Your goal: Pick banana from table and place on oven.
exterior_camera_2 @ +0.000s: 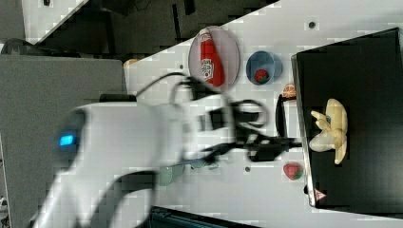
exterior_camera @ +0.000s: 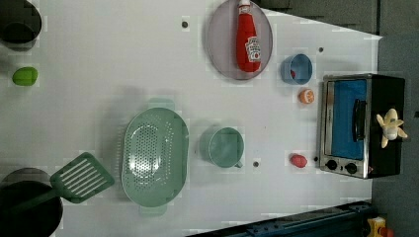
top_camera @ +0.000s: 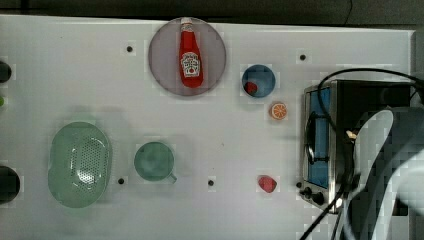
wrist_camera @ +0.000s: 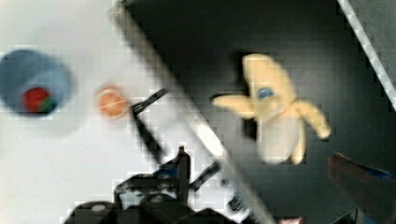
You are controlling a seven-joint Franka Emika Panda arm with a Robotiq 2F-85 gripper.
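Note:
The banana [wrist_camera: 275, 112], pale yellow and peeled open, lies on the black top of the oven [wrist_camera: 196, 42]. It also shows in the right view as the banana [exterior_camera_2: 331, 129] on the oven [exterior_camera_2: 361, 71], and in the left view as the banana [exterior_camera: 391, 126] on the oven [exterior_camera: 346, 123]. My gripper [wrist_camera: 271, 179] is open, its fingers wide apart and clear of the fruit, which nothing holds. In the top view my arm [top_camera: 385, 170] covers much of the oven [top_camera: 320, 140], with a bit of banana [top_camera: 351, 134] showing. The white table [top_camera: 225, 125] lies around it.
A ketchup bottle [top_camera: 190, 52] lies on a grey plate [top_camera: 162, 60]. A blue bowl [top_camera: 265, 75] holds a red fruit; an orange slice [top_camera: 278, 111] and another red fruit [top_camera: 267, 183] sit near the oven door. A green mug [top_camera: 154, 161], colander [top_camera: 80, 164] and spatula [exterior_camera: 81, 177] stand apart.

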